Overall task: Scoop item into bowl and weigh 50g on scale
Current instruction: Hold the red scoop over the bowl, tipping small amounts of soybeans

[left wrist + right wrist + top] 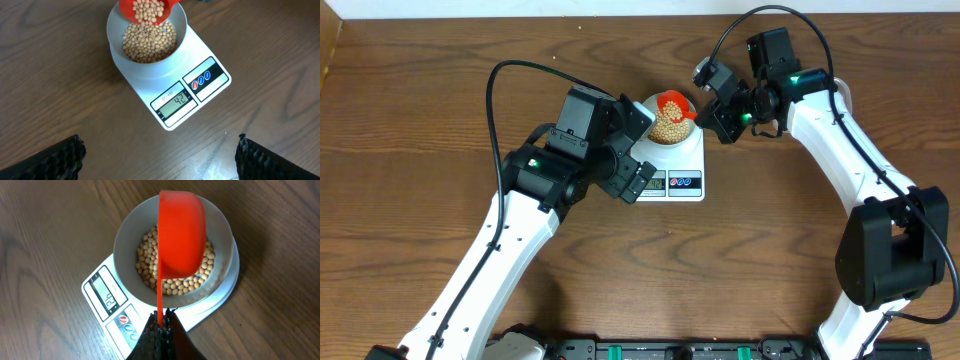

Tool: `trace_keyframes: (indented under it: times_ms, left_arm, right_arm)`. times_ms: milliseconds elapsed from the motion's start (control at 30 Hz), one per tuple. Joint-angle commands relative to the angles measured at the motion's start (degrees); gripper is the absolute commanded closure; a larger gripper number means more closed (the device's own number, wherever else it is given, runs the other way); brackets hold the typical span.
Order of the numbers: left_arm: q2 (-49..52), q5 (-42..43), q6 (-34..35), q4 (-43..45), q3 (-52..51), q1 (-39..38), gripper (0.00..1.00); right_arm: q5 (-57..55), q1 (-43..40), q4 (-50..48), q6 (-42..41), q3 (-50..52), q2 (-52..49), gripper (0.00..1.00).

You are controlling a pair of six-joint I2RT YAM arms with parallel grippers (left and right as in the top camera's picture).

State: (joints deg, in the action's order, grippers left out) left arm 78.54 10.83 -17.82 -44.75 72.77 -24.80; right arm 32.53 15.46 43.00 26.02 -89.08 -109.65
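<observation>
Right gripper (162, 326): fingers closed tight on the thin handle of an orange-red scoop (182, 235), clamped at the handle's end just beyond the scale's (116, 312) right side. The scoop is tipped, its cup over the bowl (125, 235), which stands on the platform of the scale. In the left wrist view the scoop (147, 10) carries beans at its mouth, directly above the heap of beans (149, 44) already lying in the bowl (183, 27). The beans cover the bowl's floor and stay well below its rim; none are seen on the scale's platform or on the wooden table (60, 75) around the scale. The scale's grey display (176, 101) reads 42, with the three buttons (201, 79) just beside it on the same edge. Left gripper (160, 161): fingers (55, 160) spread wide apart, holding nothing, hanging over the table on the display side of the scale and clear of it. From overhead, the right gripper (712, 112) sits at the right side of the scale (688, 158), beside the bowl
</observation>
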Motion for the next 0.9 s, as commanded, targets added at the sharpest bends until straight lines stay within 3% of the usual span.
trace_keyframes:
  times_ms: [0,867]
  left_arm:
    - [0.1,0.7,0.1,0.0,0.2,0.2,0.02]
    - [0.1,0.7,0.1,0.0,0.2,0.2,0.02]
  right_arm:
    - [0.6,0.4,0.0,0.9,-0.2,1.7,0.99]
    - [0.5,0.4,-0.2,7.2,-0.2,1.7,0.99]
